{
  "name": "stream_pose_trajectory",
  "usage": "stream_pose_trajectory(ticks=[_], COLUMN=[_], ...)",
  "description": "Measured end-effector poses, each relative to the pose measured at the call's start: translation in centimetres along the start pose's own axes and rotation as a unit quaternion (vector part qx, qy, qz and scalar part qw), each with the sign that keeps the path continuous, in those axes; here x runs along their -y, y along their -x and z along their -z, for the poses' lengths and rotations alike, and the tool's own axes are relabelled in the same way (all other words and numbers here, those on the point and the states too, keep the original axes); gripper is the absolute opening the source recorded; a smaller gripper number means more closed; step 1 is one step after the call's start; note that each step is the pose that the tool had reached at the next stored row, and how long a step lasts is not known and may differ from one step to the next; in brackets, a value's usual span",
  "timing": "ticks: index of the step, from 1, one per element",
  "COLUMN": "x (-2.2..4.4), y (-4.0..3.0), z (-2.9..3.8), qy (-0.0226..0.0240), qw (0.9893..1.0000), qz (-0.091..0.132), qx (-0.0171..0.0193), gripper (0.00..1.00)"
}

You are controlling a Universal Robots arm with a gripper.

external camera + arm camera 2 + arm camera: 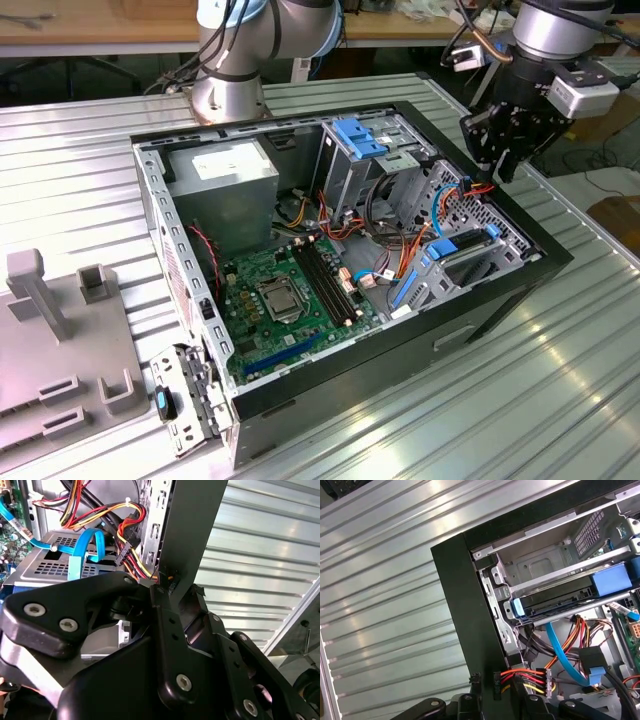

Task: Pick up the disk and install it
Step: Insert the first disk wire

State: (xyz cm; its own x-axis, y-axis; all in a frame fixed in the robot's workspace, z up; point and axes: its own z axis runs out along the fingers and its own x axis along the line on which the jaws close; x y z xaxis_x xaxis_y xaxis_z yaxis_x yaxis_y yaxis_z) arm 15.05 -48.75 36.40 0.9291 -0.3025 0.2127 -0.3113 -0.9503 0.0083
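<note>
Open black metal computer case [380, 380] lying on a ribbed aluminium counter [90, 150]. In the case's corner drive cage [545, 565], the flat, dark grey, blue-framed disk [560, 599] fills one slot; the neighbouring slot holds nothing. The black gripper [503, 172] hovers above that case corner; its jaws are part open. The disk likely handles as stiff, weighty and shock-sensitive, and is best gripped by the sides of its blue frame.

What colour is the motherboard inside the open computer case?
Green. The motherboard shows best in the exterior view.
</note>
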Motion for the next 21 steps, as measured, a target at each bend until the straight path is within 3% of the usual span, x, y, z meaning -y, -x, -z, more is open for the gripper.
stream_pose_trajectory(ticks=[6, 11, 16, 21], x=[0.00, 0.00, 0.00, -0.01], y=[0.07, 0.07, 0.06, -0.07], z=[-0.31, -0.35, -0.29, 0.32], qy=[0.0000, 0.0001, -0.0002, 0.0001], qw=[1.0000, 1.0000, 1.0000, 1.0000], qz=[0.000, 0.000, 0.000, -0.001], qx=[-0.0002, -0.0003, -0.0001, -0.0002], gripper=[0.36, 0.17, 0.17, 0.17])
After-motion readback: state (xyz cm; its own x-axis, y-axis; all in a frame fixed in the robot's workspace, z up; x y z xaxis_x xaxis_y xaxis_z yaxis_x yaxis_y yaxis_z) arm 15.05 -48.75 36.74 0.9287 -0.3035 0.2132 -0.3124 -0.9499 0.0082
